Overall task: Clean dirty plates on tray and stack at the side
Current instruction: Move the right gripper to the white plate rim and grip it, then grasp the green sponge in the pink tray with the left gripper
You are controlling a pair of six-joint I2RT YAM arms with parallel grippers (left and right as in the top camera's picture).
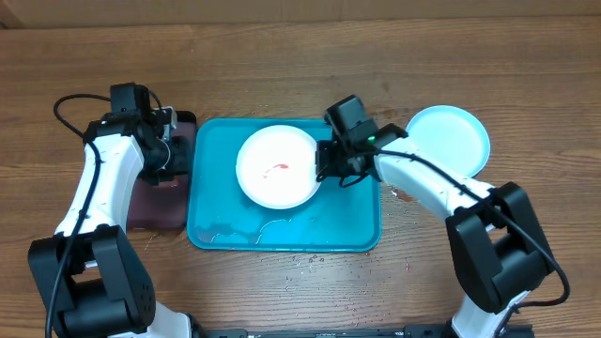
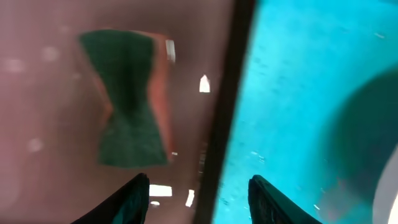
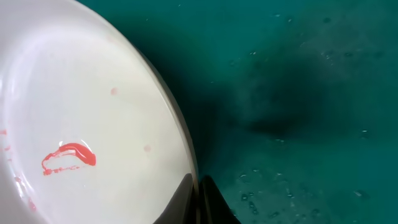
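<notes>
On tray point(image 1: 349, 230), mid-surface: white plate point(image 1: 277, 167) with red smear point(image 3: 68, 157). Blue plate point(image 1: 455, 136) lies off the tray, on the surface by its right side. Right hand point(image 3: 198, 186) fully closed, tips at white plate's right rim; whether the rim is pinched, cannot tell. Left hand point(image 2: 198, 190) partly open, empty, over pink tray point(image 2: 43, 93) holding a green sponge point(image 2: 127, 106).

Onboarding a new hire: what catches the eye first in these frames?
The round white plastic plate with a red smear, lying in the large turquoise plastic tray, stands out first, with the right gripper shut at its right rim. A round light blue plastic plate lies on the wooden table right of the tray. The left gripper hangs open near a green sponge on a pinkish black-rimmed tray at left.
</notes>
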